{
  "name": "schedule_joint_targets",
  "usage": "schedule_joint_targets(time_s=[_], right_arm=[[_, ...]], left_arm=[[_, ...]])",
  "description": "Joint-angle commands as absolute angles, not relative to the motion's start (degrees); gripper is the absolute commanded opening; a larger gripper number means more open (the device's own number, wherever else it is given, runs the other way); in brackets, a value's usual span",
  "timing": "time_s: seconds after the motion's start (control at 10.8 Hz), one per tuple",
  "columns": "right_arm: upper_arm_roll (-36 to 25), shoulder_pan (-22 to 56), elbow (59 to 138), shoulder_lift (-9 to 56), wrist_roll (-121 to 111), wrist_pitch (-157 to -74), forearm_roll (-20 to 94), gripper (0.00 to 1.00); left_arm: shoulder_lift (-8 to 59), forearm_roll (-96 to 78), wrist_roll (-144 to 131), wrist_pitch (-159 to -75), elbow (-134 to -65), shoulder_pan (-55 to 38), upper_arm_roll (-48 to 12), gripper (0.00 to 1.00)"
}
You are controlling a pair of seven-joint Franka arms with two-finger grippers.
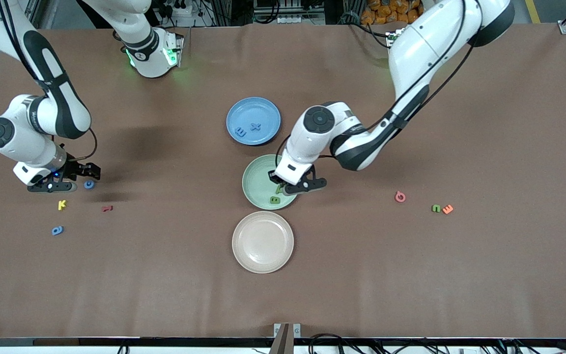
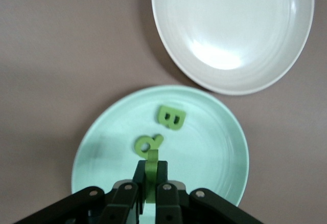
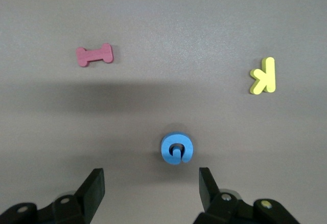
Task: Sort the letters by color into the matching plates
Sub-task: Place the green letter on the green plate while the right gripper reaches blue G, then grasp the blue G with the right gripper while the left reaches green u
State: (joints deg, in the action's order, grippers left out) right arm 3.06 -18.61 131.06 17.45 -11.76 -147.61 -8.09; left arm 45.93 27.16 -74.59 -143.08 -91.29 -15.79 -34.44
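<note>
Left claw (image 2: pixel 147 193) over green plate (image 2: pixel 102 132), pinching green letter (image 2: pixel 148 155); late release could flick it out. Right claw (image 3: pixel 151 191) wide over blue G (image 3: pixel 177 149); may nudge it.

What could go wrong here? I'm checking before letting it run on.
The left hand holds a green letter over the green plate; dropped, it may land on the two letters already there. The open right hand is near a blue letter and could nudge it aside.
</note>
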Motion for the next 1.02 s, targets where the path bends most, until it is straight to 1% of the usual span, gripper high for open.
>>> schedule_joint_targets(time_s=[0.0, 0.19, 0.46, 0.65, 0.83, 0.93], right_arm=[[2.8, -18.9, 130.7, 19.4, -12.7, -150.0, -7.6, 0.76], [2.3, -18.8, 130.6, 20.7, -12.7, -152.0, -7.6, 0.73], [1.6, -18.8, 130.6, 22.3, -12.8, -154.0, -7.6, 0.73], [1.1, -18.7, 130.6, 23.0, -13.2, -154.9, -7.6, 0.71], [1.0, -18.6, 130.5, 23.4, -13.2, -155.0, -7.6, 0.67], [1.0, -18.6, 130.4, 23.6, -13.3, -155.0, -7.6, 0.64]], left_arm=[[46.6, 28.3, -74.5, -143.2, -89.4, -22.0, -29.1, 0.99], [46.1, 27.8, -74.2, -142.7, -89.6, -22.0, -28.2, 1.00], [45.2, 28.6, -71.7, -141.8, -89.5, -19.4, -27.2, 1.00], [44.1, 28.3, -65.6, -137.5, -89.2, -16.2, -27.0, 1.00], [43.4, 27.7, -55.5, -133.0, -89.2, -12.6, -27.4, 1.00], [43.2, 26.9, -48.6, -130.6, -89.2, -10.3, -27.8, 1.00]])
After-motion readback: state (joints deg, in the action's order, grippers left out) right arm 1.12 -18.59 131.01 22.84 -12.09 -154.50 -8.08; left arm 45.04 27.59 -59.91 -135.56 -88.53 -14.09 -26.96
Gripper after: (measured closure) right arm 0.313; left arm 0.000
